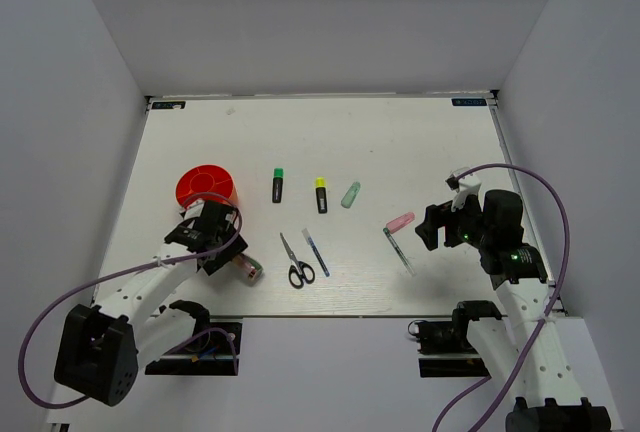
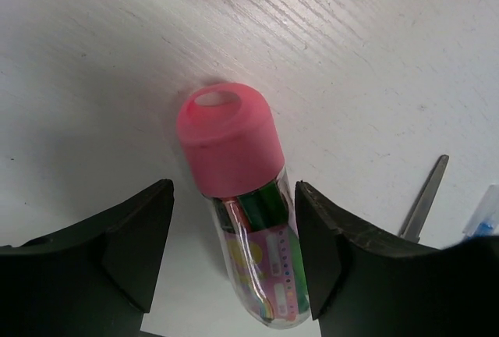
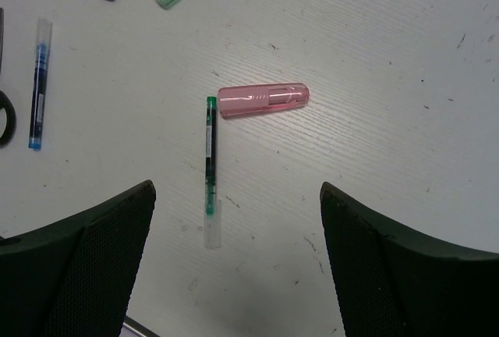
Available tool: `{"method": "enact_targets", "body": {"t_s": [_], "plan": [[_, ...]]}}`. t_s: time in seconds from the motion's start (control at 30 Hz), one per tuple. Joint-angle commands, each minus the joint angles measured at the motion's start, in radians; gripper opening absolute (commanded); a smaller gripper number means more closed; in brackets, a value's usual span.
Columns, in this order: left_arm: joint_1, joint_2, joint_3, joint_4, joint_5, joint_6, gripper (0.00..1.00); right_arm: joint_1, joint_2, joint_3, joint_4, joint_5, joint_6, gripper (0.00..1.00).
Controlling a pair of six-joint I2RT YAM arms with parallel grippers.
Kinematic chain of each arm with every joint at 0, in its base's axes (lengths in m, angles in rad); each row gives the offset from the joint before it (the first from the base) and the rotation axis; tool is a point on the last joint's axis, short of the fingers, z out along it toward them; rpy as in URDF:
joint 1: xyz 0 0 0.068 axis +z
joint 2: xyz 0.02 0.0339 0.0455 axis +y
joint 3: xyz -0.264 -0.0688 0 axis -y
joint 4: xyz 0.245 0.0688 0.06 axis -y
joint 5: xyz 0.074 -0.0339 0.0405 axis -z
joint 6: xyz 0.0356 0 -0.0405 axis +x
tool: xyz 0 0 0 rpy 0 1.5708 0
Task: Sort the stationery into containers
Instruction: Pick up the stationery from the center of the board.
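Between the fingers (image 2: 132, 235) of our left gripper (image 2: 232, 193), parted wider than it and holding nothing, we see the small clear capsule with a pink cap (image 2: 230, 138) lying on the white table (image 2: 374, 79), long axis parallel to the fingers, cap pointing away.

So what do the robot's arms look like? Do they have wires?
The left arm and right arm are white tubes with chunky black joints. Each trails a long, looping purple cable. The left gripper and right gripper each have two black, wedge-shaped fingers. A tiny green light glows on the right arm.
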Motion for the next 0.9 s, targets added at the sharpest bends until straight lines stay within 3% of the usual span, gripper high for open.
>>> {"method": "enact_targets", "body": {"t_s": [0.0, 0.37, 0.47, 0.5, 0.6, 0.67, 0.87], "plan": [[-0.026, 0.009, 0.001, 0.021, -0.076, -0.045, 0.73, 0.005, -0.009, 0.042, -0.005, -0.018, 0.013, 0.88], [-0.063, 0.025, -0.110, 0.074, -0.116, -0.158, 0.72, 0.006, -0.015, 0.044, -0.005, -0.023, 0.015, 0.88], [-0.080, 0.029, -0.125, 0.090, -0.116, -0.166, 0.53, 0.006, -0.020, 0.045, -0.007, -0.021, 0.016, 0.88], [-0.081, 0.026, -0.125, 0.093, -0.115, -0.163, 0.38, 0.006, -0.015, 0.044, -0.002, -0.020, 0.010, 0.88], [-0.089, 0.004, -0.127, 0.078, -0.112, -0.158, 0.19, 0.006, -0.023, 0.045, -0.005, -0.018, 0.016, 0.88], [-0.101, -0.020, -0.121, 0.068, -0.112, -0.146, 0.02, 0.005, -0.023, 0.044, -0.004, -0.018, 0.019, 0.88], [-0.172, -0.151, -0.020, -0.014, -0.130, -0.048, 0.00, 0.005, -0.026, 0.044, -0.004, -0.023, 0.019, 0.88]]}}
